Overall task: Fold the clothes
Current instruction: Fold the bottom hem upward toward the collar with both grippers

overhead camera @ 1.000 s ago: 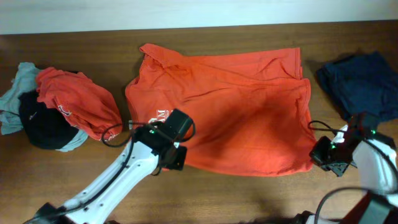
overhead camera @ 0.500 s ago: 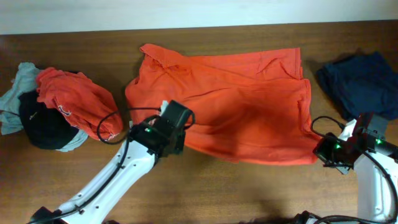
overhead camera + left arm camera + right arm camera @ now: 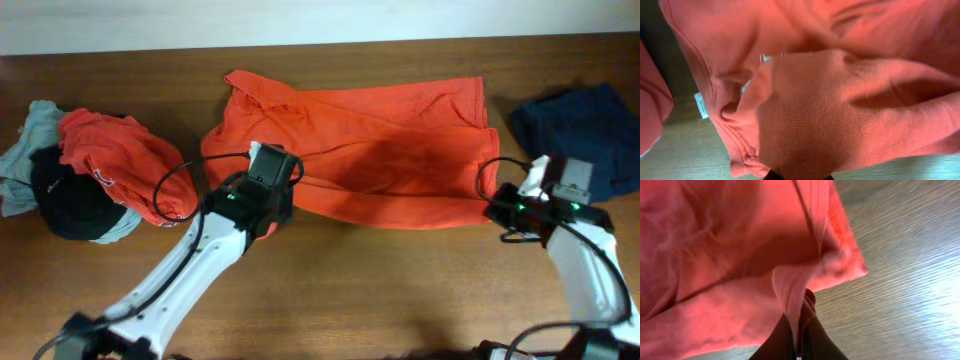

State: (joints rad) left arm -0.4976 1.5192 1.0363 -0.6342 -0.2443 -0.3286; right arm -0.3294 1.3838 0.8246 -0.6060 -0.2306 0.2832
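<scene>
While the orange-red T-shirt (image 3: 390, 150) lies spread across the middle of the worktop (image 3: 400, 300), its near hem is raised and doubled back a little over the body, so the first fold looks only begun. The right pincer (image 3: 500, 208) sits at the shirt's near right corner. In the right wrist view its dark fingers (image 3: 812, 335) are closed together with a ridge of the orange cloth pinched between them. The left pincer (image 3: 268, 200) sits at the near left corner, by the sleeve. In the left wrist view cloth is draped over it and hides the fingers, so I cannot tell whether it is clamped or apart. A small white label (image 3: 701, 105) shows at the seam there.

Most of the task is left, by my judgement. The hem has yet to reach the far edge by the collar, the sleeves are not tucked in, and the shirt is creased. A heap at the left end of the worktop looks untouched: a red garment (image 3: 115, 160) crumpled over a black garment (image 3: 65, 200) and a grey-green garment (image 3: 30, 125). A navy garment (image 3: 580, 130) lies loosely at the right end, just beyond the right arm, and whether it counts as folded I cannot say.

The worktop is dark brown wood with a visible grain, bare along the near side, and it shows a pale glare in the right wrist view. Beyond its far edge runs a strip of plain white wall (image 3: 300, 20); nothing else of the room shows.
</scene>
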